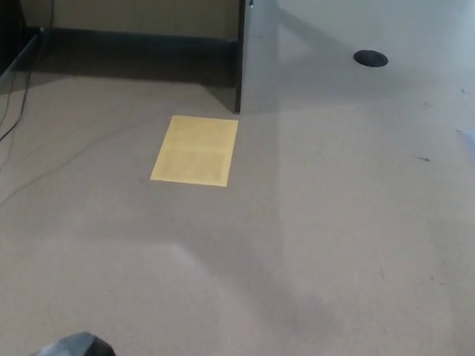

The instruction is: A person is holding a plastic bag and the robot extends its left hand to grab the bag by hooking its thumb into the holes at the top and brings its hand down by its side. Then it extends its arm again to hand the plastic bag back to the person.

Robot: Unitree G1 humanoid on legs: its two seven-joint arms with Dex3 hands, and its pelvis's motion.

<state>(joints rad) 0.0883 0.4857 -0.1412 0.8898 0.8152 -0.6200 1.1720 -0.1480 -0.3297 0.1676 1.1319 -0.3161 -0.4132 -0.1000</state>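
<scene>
One yellow sheet, one dark round disc, one cable, one bag corner.

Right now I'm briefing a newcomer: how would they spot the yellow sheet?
Start at the dark panel edge standing upright at top centre. Just below its foot, slightly left, the yellow sheet lies flat on the tan floor. It is the only bright rectangle there.
</scene>
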